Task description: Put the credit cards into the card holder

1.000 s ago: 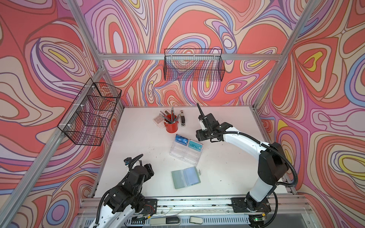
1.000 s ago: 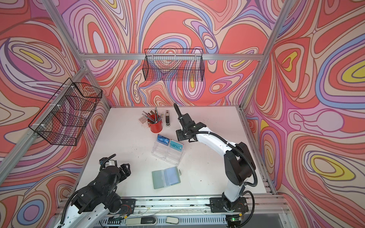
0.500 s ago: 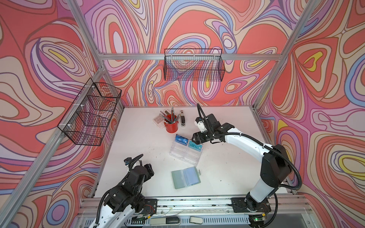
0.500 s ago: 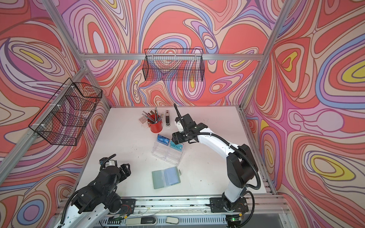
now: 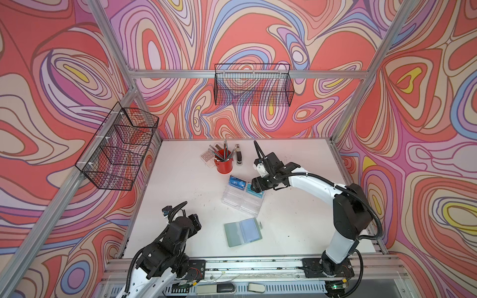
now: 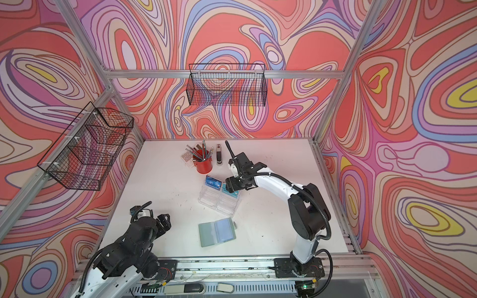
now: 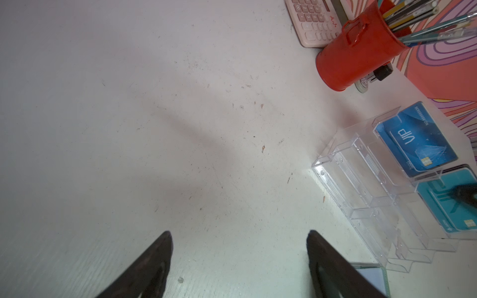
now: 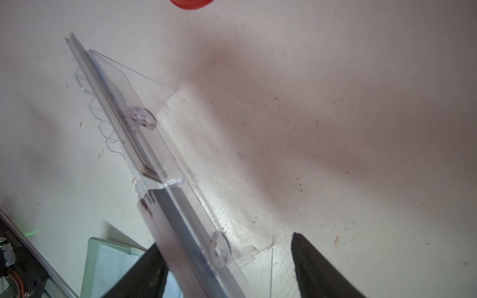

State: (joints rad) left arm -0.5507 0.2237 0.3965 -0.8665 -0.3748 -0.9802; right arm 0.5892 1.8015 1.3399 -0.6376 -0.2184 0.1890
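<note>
Right tool [image 5: 255, 189] now at teal card [image 7: 449, 206]

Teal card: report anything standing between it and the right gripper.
The right gripper straddles the teal card, jaws open. Only the back wall of the clear stand sits between one finger and the card; nothing else visible.

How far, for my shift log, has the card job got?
Done: nothing; the card holder lies open, no card clearly in it. In hand: the right gripper, open, straddles the teal card in the clear stand; not yet gripped. To do: teal card, blue card, any behind them. The left gripper idles open over bare table.
</note>
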